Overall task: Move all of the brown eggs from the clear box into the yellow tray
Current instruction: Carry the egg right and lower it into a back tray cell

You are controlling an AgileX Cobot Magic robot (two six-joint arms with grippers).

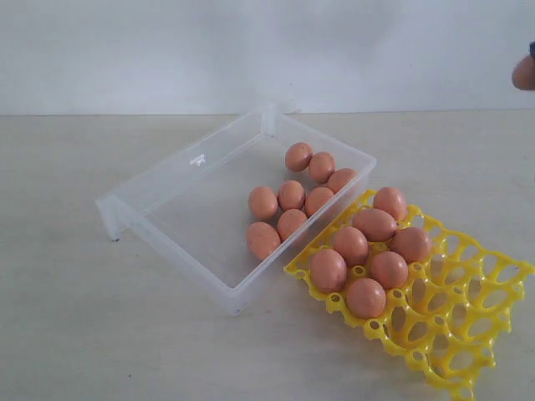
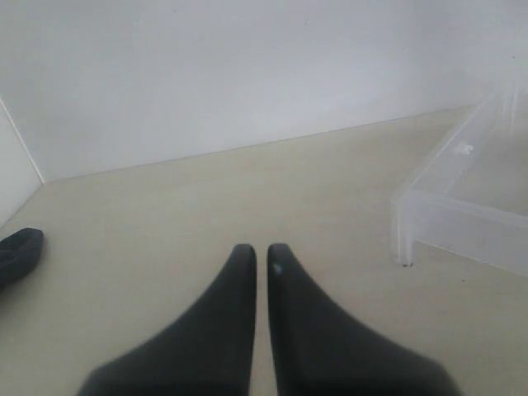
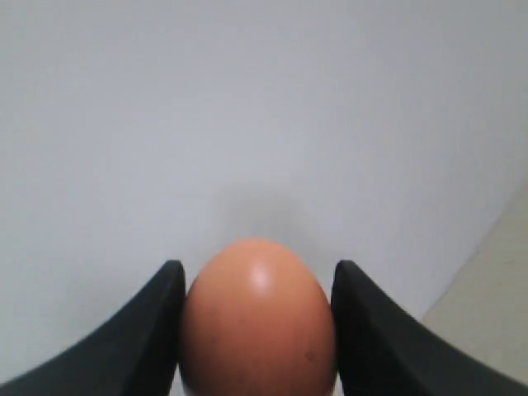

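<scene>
your right gripper (image 3: 257,268) clamps a smooth oval brown egg (image 3: 257,330) — left gripper (image 2: 261,252) closed, empty, near the frosted clear box (image 1: 209,225); latticed yellow tray (image 1: 456,322) just beside it.

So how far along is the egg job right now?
Done: seven brown eggs sit in the yellow tray. In hand: the right claw is shut on the eighth egg, held up away from the table. Left: eight more lie in the clear box. The left claw is shut and empty, raised beside the box. Roughly halfway.
</scene>
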